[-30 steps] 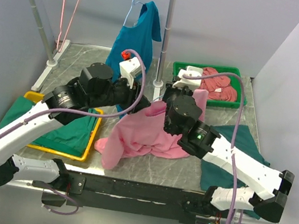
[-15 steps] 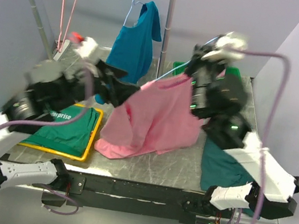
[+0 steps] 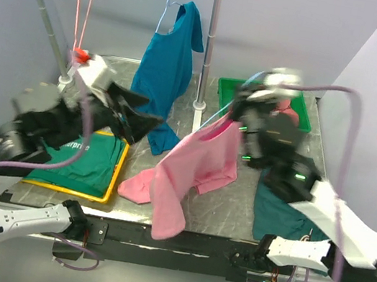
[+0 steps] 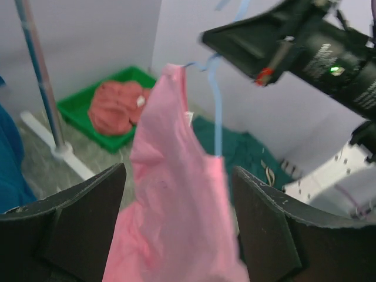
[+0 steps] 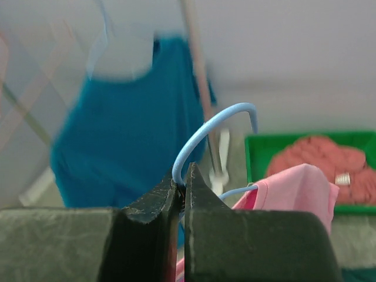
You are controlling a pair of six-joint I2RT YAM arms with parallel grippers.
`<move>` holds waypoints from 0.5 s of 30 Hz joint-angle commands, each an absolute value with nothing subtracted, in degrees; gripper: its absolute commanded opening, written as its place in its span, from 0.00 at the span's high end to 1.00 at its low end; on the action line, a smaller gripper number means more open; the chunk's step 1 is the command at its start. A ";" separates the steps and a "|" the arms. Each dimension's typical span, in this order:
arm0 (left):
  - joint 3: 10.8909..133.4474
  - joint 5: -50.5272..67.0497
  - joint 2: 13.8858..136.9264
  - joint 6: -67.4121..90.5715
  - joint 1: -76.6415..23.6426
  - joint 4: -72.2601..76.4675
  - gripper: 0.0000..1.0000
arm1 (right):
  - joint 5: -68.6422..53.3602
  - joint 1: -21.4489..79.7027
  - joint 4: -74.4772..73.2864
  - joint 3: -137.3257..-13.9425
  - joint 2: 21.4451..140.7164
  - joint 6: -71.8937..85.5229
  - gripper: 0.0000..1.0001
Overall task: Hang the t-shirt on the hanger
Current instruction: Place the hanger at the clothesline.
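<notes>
Right claw [image 5: 182, 183] pinched shut on the light-blue hanger [image 5: 207, 126] at its hook neck; pink t-shirt [image 3: 196, 161] hangs from it, hem trailing over the tabletop [image 3: 235, 206] near edge. Left claw [image 3: 135, 113] gapes empty — use it to seat the slack shoulder, hanger level.

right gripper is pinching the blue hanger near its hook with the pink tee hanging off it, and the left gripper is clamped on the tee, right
No: the left gripper is open, its jaws spread wide in the left wrist view and not clamped on the t-shirt. The right gripper does pinch the hanger near its hook, with the t-shirt hanging off it.
</notes>
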State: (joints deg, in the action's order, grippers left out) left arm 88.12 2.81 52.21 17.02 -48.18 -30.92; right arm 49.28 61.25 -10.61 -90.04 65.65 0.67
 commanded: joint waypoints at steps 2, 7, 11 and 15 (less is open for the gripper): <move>79.21 8.69 50.72 17.66 -48.08 -38.06 0.23 | 50.00 61.79 -13.18 -83.51 68.55 10.01 1.00; 70.06 9.14 48.78 20.39 -48.16 -36.91 0.25 | 50.54 62.05 -13.10 -81.12 71.54 12.92 1.00; 67.15 5.64 49.39 20.83 -50.09 -38.41 0.28 | 51.50 62.14 -13.27 -81.03 73.74 13.45 1.00; 64.25 0.97 49.83 22.23 -54.48 -38.58 0.28 | 51.77 62.23 -12.83 -80.95 75.32 13.36 1.00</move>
